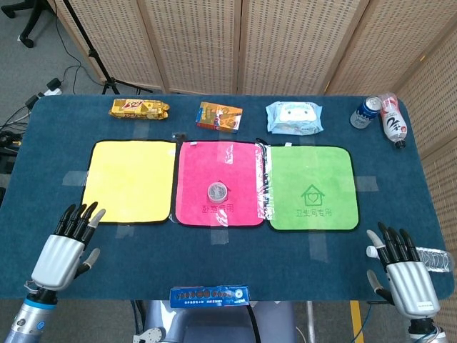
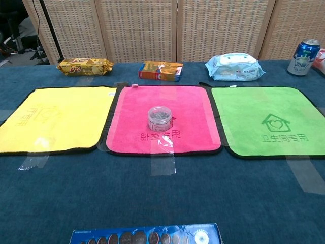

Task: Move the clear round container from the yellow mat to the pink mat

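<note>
The clear round container [image 1: 218, 191] [image 2: 159, 118] stands upright near the middle of the pink mat [image 1: 207, 166] [image 2: 188, 109]. The yellow mat [image 1: 130, 181] [image 2: 56, 118] to its left lies bare. My left hand [image 1: 63, 249] hovers open at the table's near left corner, fingers spread, holding nothing. My right hand [image 1: 403, 269] is open at the near right corner, also holding nothing. Neither hand shows in the chest view.
A green mat [image 1: 311, 187] lies right of the pink one. Along the back edge sit a yellow snack bag [image 1: 138, 108], an orange box [image 1: 219, 117], a wipes pack [image 1: 293, 117], a blue can [image 1: 366, 112] and a bottle [image 1: 392, 120]. Another bottle [image 1: 433, 259] lies by my right hand. A blue box [image 1: 209, 295] sits at the front edge.
</note>
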### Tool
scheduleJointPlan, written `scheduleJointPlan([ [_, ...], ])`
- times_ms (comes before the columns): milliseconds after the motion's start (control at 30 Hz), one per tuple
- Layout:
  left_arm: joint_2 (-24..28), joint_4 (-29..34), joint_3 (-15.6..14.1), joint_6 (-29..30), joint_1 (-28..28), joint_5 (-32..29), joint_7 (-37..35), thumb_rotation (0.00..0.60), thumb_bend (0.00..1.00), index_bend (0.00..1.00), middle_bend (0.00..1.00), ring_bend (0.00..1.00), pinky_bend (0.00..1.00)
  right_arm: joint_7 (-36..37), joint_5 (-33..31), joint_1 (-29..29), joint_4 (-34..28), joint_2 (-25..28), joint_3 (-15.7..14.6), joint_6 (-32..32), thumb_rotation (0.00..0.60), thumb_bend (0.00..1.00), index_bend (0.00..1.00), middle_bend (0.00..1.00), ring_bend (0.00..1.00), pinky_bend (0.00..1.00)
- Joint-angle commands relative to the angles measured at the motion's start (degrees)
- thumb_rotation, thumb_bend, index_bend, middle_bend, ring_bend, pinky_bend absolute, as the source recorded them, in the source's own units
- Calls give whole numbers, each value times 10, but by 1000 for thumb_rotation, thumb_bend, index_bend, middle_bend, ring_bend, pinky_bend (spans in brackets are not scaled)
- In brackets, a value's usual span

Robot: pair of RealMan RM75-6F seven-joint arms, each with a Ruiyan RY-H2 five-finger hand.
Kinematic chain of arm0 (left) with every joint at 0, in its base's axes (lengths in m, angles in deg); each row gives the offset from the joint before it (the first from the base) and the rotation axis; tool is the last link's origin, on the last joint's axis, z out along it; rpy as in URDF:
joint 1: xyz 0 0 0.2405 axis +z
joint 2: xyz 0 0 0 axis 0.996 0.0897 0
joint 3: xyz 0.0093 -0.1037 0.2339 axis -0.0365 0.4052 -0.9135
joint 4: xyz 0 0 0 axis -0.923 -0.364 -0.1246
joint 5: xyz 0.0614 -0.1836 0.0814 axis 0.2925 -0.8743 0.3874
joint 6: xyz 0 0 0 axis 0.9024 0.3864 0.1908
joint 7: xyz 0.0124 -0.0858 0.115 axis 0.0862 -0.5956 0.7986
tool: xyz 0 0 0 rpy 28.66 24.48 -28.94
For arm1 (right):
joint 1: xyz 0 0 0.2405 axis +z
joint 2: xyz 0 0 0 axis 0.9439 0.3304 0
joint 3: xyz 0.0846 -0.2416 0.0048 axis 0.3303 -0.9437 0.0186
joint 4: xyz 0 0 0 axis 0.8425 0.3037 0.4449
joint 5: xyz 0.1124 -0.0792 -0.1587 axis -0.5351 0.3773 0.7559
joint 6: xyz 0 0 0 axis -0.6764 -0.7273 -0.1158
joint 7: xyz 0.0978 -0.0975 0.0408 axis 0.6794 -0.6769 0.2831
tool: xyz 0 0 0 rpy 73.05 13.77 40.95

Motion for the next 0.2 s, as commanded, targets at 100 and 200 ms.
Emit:
scheduleJointPlan([
  [100,9,-8,7,-4,8,11,-17,600,315,0,0,0,0,-8,10,0,-6,-2,-3,2,600,414,50,0,0,7],
  [200,12,-7,7,-16,9,9,-31,600,315,0,0,0,0,-14,5,1,-7,-3,-3,8,600,414,50,0,0,7],
])
